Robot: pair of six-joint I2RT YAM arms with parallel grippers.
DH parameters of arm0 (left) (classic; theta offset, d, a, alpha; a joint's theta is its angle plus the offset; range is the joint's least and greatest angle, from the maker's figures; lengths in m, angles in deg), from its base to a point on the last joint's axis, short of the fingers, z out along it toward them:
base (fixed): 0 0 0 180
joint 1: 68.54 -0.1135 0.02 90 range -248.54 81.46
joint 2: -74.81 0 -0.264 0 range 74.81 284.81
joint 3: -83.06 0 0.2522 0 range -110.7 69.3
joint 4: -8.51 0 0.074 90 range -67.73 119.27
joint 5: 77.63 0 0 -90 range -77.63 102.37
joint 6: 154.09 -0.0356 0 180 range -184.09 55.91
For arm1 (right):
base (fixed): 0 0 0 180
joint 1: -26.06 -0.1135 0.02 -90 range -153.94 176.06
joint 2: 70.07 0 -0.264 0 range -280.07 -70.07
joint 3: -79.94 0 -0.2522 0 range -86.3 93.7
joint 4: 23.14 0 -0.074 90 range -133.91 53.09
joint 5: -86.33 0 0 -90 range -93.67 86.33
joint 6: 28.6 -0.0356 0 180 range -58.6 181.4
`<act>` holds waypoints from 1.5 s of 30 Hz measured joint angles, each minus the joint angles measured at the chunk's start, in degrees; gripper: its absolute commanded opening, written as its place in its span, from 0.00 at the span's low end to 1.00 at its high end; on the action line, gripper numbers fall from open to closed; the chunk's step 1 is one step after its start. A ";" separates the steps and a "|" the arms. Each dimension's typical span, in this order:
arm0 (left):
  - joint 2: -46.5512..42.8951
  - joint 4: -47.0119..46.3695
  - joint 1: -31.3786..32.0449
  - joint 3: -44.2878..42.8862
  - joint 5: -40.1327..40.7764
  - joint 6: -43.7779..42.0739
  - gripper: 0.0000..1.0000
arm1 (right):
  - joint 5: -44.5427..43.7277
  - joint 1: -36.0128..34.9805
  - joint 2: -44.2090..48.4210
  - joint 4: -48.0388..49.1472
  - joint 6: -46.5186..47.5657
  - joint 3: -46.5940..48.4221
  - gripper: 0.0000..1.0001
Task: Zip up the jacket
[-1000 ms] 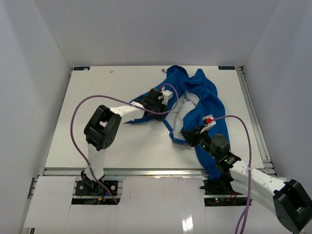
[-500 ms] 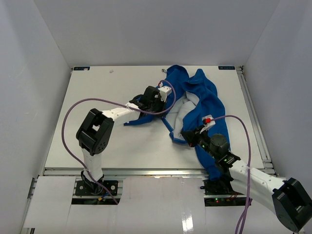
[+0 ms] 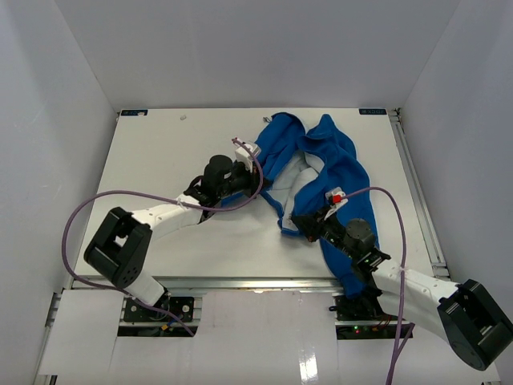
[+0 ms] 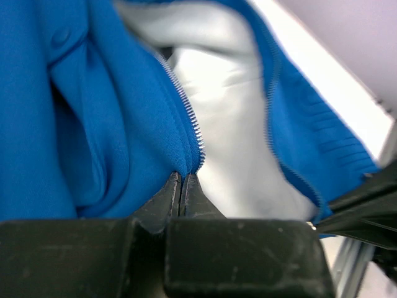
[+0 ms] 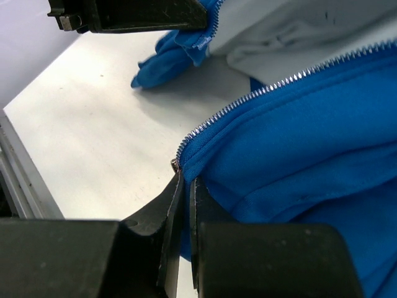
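Left gripper (image 4: 182, 181) tight on jacket (image 4: 68, 99) zipper edge

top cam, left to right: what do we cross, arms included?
Across: left arm's elbow → left hand, shut on one zipper edge of the jacket → right hand, shut on the other zipper edge → right arm's elbow. The jacket spans both hands, so it is left unordered.
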 measured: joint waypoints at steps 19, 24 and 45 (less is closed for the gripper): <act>-15.05 -28.23 -0.04 21.74 -12.38 9.58 0.00 | 17.82 2.12 -4.35 9.73 6.43 3.00 0.08; -15.42 -32.25 -0.04 24.78 -14.61 11.18 0.00 | 22.12 2.36 -6.98 11.34 5.24 4.73 0.08; -17.54 -43.34 1.08 29.99 -8.91 13.60 0.00 | 26.77 2.40 -12.31 16.53 -4.06 7.66 0.08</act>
